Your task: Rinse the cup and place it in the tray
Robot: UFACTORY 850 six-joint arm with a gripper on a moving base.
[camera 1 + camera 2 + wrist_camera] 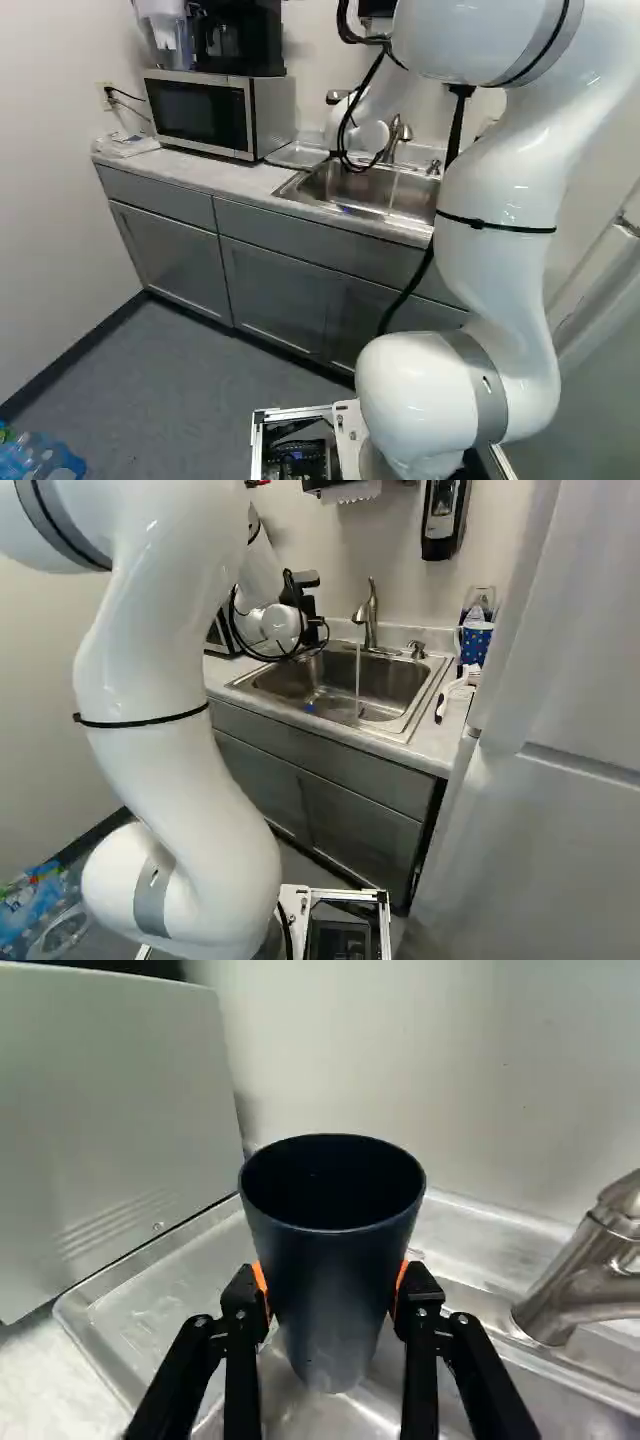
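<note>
In the right base view the black gripper (308, 605) shows in part beside the arm's white end, its fingertips hidden. The wrist view has the gripper (330, 1295) shut on a dark blue cup (335, 1250), orange pads pressed to both sides. Upright, the cup has its mouth up and looks dark inside. Beyond and beside it lies the metal tray (150, 1305), between the microwave and the sink; whether the cup's base touches anything, I cannot tell. Water runs from the faucet (370, 615) into the sink (400, 692).
The microwave (110, 1130) stands close beside the tray, with a wall behind. On the gripper's other side is the faucet (575, 1285). Right of the sink in the right base view are a blue dotted container (475, 645) and a white-handled brush (455, 692). A fridge (560, 780) stands nearby.
</note>
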